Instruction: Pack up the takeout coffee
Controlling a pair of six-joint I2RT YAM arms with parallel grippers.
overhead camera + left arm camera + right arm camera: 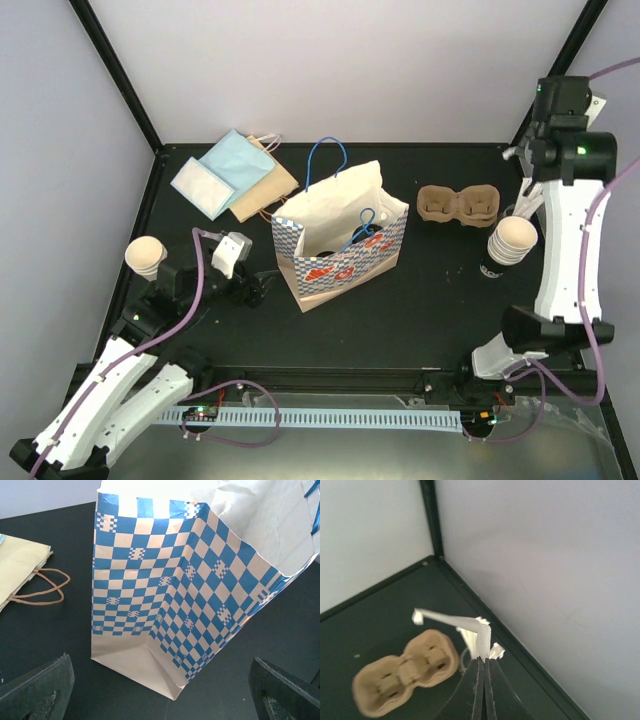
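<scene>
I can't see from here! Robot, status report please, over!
Left tool open, facing checked bag. Right tool shut on white sticks. Cup tray empty, cups unpacked. Bag stands mid-table.

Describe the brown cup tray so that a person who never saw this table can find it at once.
On the black table, find the blue-checked paper bag standing in the middle, then look right of it, toward the far right corner. The cup tray lies flat there. Unlike the tall cream cups right of it, it is low, brown and peanut-shaped, with two round holes.

White arm links (568, 250), black joints (545, 328), looping purple cables (203, 272).
</scene>
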